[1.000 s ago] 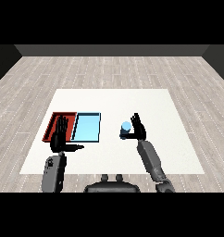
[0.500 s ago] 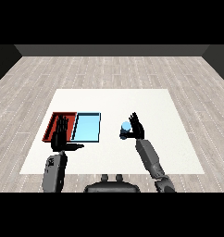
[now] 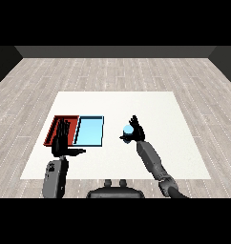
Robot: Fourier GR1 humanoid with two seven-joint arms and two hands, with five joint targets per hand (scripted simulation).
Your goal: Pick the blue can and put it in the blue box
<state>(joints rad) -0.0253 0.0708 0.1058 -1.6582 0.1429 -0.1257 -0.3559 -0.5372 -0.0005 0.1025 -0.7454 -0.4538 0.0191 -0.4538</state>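
The blue can (image 3: 128, 129) sits to the right of the blue tray (image 3: 90, 131), well apart from it, with the right hand (image 3: 134, 133) against it: thumb on the near-left side, fingers rising behind and to the right. The fingers look only partly curled, so whether the hand has closed on the can or merely cups it I cannot tell. That side-on approach suits an upright can, since it leaves the can free to be lifted straight off the white bench (image 3: 151, 107).

The red tray (image 3: 55, 129) touches the blue tray's left edge. The left hand (image 3: 61, 141) hovers over the red tray's near part, fingers straight and spread, thumb out, holding nothing; it seems parked there, away from the path the can must take leftward into the blue tray.
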